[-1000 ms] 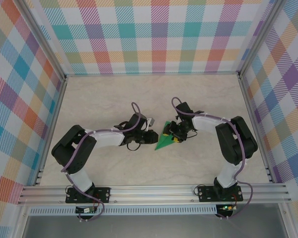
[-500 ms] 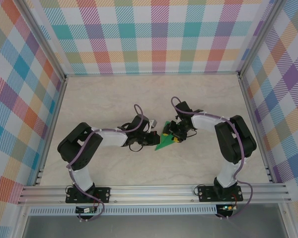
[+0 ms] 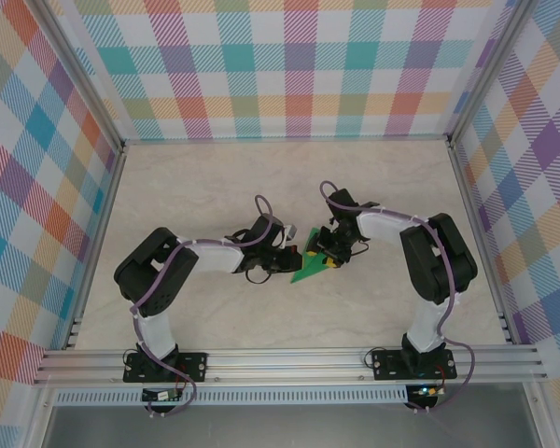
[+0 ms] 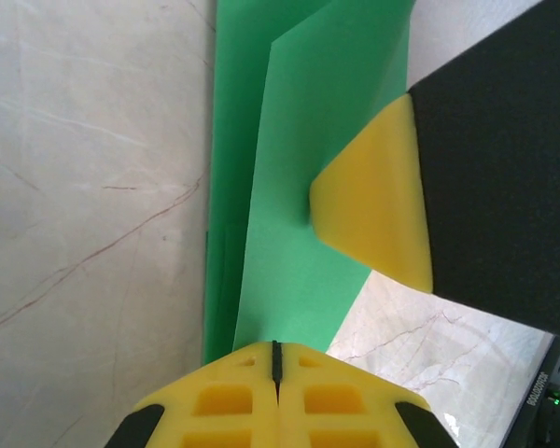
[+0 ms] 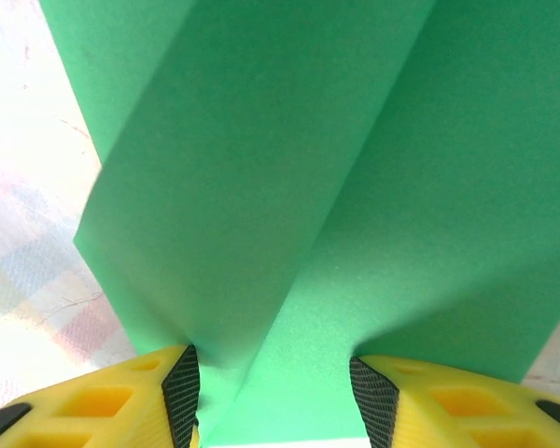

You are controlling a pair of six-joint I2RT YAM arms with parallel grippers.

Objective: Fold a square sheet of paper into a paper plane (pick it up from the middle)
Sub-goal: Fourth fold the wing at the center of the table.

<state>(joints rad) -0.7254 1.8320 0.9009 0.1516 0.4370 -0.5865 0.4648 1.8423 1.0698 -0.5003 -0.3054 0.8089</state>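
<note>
The square sheet of paper (image 3: 307,269) is bright green and lies on the table folded into a long pointed triangle with layered flaps (image 4: 294,187). My left gripper (image 3: 293,255) is shut, its tips (image 4: 276,347) at the paper's near edge; I cannot tell whether they nip it. My right gripper (image 3: 329,252) stands over the paper's wide end, half open. A raised fold of the paper (image 5: 299,205) lies toward one finger and does not reach the other. One right fingertip (image 4: 378,210) rests on the top flap.
Pale marble-patterned table (image 3: 215,187), fenced by metal posts and checked walls on three sides. Both arms bend inward and meet near the middle. Bare room lies along the far half and at both sides.
The left arm has reached a little further right toward the paper and its gripper has closed fully. The right gripper has barely moved; its jaws have narrowed slightly around the fold.
</note>
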